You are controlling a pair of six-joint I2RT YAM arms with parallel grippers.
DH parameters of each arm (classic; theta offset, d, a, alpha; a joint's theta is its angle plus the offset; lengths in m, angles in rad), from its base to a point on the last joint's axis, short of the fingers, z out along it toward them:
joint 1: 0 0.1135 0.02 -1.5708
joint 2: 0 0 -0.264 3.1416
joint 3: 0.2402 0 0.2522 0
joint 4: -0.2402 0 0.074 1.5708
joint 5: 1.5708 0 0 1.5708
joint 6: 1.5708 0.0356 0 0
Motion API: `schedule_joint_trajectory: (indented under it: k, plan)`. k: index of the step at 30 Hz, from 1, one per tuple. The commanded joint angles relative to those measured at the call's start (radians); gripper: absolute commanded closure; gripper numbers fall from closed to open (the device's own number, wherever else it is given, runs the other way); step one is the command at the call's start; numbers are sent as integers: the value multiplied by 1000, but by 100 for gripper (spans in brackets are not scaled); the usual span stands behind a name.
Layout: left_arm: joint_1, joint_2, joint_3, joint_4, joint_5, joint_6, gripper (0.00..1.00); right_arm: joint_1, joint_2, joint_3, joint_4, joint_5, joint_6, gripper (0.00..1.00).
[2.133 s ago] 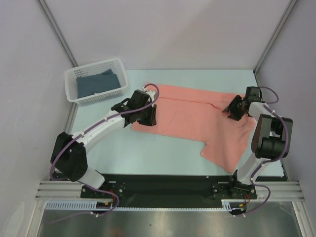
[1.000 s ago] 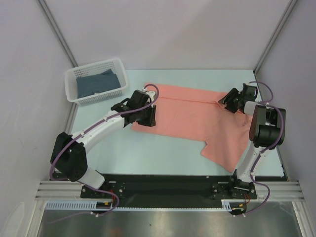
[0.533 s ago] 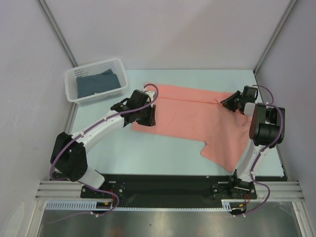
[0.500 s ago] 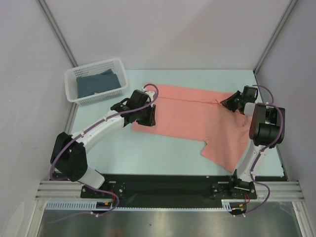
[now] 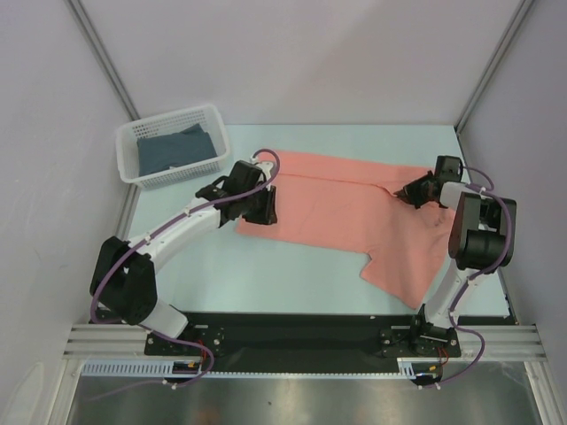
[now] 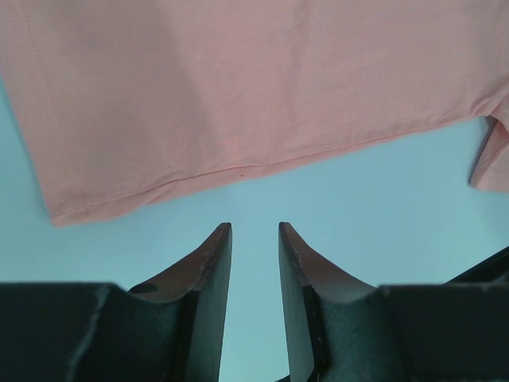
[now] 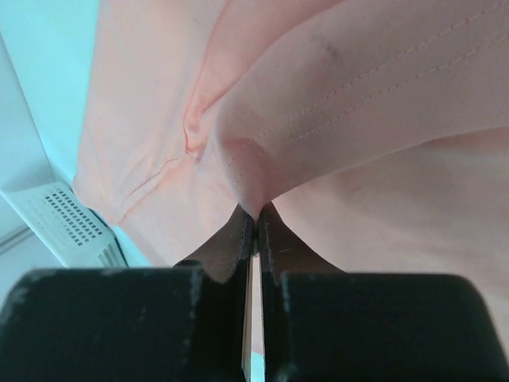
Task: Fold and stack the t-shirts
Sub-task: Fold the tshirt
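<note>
A salmon-pink t-shirt [image 5: 345, 208] lies spread on the teal table [image 5: 292, 266], one part trailing toward the front right. My right gripper [image 5: 409, 192] is at the shirt's far right part, shut on a pinched ridge of the pink fabric [image 7: 358, 95]; the jaws [image 7: 254, 211] meet with cloth between their tips. My left gripper [image 5: 264, 212] hovers at the shirt's near left corner, open. In the left wrist view only bare table shows between the fingers [image 6: 254, 227], and the shirt's hem [image 6: 238, 79] lies just beyond them.
A white mesh basket [image 5: 133, 142] stands at the back left with a folded dark blue shirt [image 5: 173, 150] inside. Grey enclosure walls close in the table at the back and on both sides.
The right gripper has shut on a fold of the pink shirt and shifted a little toward the far side. The left arm has barely moved.
</note>
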Motion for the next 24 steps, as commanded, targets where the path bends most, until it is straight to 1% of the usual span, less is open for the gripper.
schedule_joint_trajectory:
  k: [1, 7, 11, 14, 17, 18, 20, 21, 22, 23, 24]
  plan:
    - [13, -16, -11, 40, 35, -18, 65, 22, -45, 0, -86, 33, 91, 97]
    - [16, -24, -24, 51, 39, -21, 65, 58, -68, -36, -117, 62, 176, 96]
    - [39, -19, -26, 56, 56, -13, 64, 81, -86, -53, -137, 102, 213, 95]
    - [57, -16, -26, 57, 65, -12, 64, 84, -108, -70, -160, 122, 252, 90]
    - [61, -15, -32, 62, 71, -12, 64, 82, -120, -70, -186, 119, 264, 72]
    - [61, -15, -34, 67, 76, -15, 64, 81, -123, -67, -194, 106, 260, 60]
    - [61, -12, -37, 71, 84, -19, 64, 63, -129, -44, -215, 47, 218, 46]
    - [62, -10, -37, 73, 85, -21, 64, 55, -140, -33, -232, 39, 141, 41]
    - [61, -10, -37, 77, 87, -20, 64, 50, -178, -20, -243, 41, 76, 40]
    - [62, -12, -37, 79, 85, -16, 64, 39, -201, -4, -255, 77, 16, 40]
    - [61, -10, -37, 80, 85, -10, 64, 35, -221, 26, -301, 116, -107, 40]
